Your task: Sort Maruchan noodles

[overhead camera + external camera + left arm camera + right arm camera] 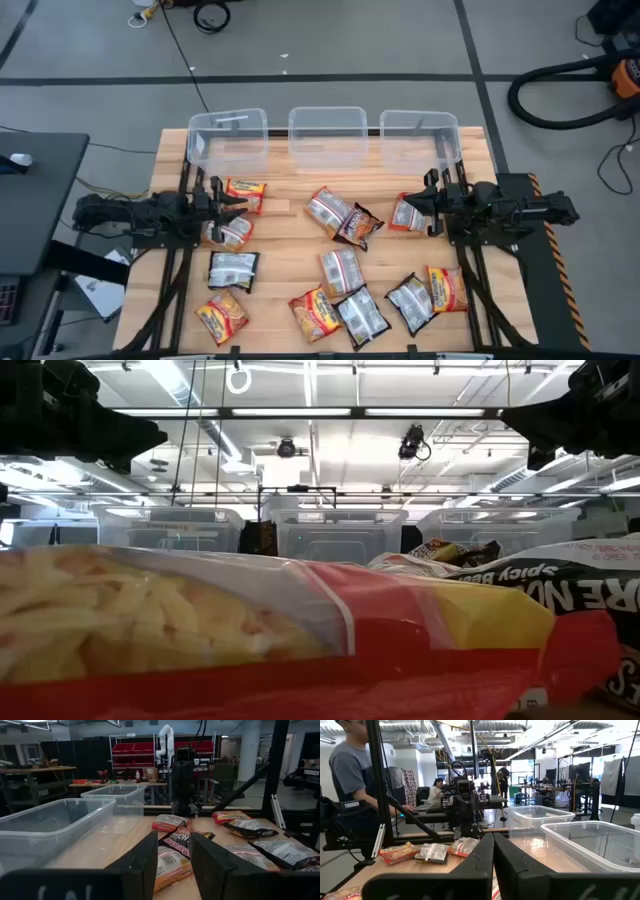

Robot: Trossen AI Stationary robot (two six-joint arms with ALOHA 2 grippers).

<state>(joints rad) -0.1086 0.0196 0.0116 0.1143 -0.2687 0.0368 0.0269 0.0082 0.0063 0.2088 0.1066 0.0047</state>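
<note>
On the counter (290, 170), packets (340, 268) lie unsorted, bins (327, 131) empty; left gripper (235, 210) parted, right gripper (412, 205) nearly closed and empty, so the first pick seems next.

wood table (290, 185): three clear bins (327, 133) in a row along far edge; Maruchan noodles (342, 270) packets scattered flat over the rest

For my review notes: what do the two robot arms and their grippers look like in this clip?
Both arms are matte black with jointed segments. The left arm and right arm each end in a two-finger gripper: left gripper, right gripper. Up close, the fingers are flat, dark, angular slabs with squared edges. No coloured markings are visible on the arms, but loose black cables are.
</note>
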